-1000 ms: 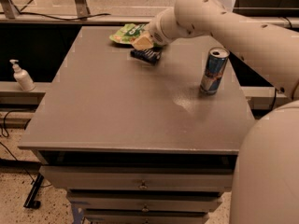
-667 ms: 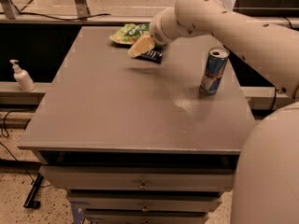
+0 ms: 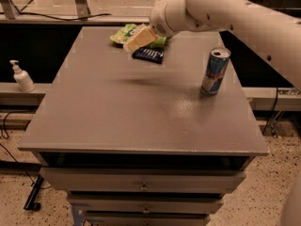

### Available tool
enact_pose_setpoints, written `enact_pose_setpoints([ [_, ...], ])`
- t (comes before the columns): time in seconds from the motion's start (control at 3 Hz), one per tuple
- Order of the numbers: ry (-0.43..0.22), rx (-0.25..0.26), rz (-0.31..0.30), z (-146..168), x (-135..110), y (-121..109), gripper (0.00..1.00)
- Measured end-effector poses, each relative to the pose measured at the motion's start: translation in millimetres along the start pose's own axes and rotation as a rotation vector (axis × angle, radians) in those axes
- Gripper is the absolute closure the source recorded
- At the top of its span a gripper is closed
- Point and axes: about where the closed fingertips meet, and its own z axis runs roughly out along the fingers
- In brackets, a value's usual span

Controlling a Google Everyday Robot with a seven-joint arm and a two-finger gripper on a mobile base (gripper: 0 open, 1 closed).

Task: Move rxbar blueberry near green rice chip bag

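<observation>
The rxbar blueberry (image 3: pixel 148 55), a flat dark navy bar, lies on the grey table (image 3: pixel 141 107) near its far edge. The green rice chip bag (image 3: pixel 123 32) lies just behind and to the left of it, partly hidden by my gripper; a bit of green also shows to the right of the gripper. My gripper (image 3: pixel 139 38) hangs just above and to the left of the bar, in front of the bag. It is open and holds nothing. The bar lies free, close beside the bag.
A tall blue-and-silver drink can (image 3: pixel 215 71) stands upright at the table's right side. A white pump bottle (image 3: pixel 21 77) stands on a lower ledge to the left. Drawers run below the table's front edge. My arm reaches in from the upper right.
The gripper has lifted up and to the left off the bar. The bar now lies alone on the table beside the green bag.
</observation>
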Motion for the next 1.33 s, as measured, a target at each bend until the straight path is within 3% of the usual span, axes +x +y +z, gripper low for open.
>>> enact_pose_setpoints([
  [0.33, -0.122, 0.062, -0.047, -77, -43, -6, 0.00],
  [0.67, -0.255, 0.156, -0.090, -151, -94, -4, 0.00],
  [1.0, -0.287, 0.193, -0.102, -180, -97, -6, 0.00],
  [1.33, -0.287, 0.193, -0.102, -180, -97, -6, 0.00],
])
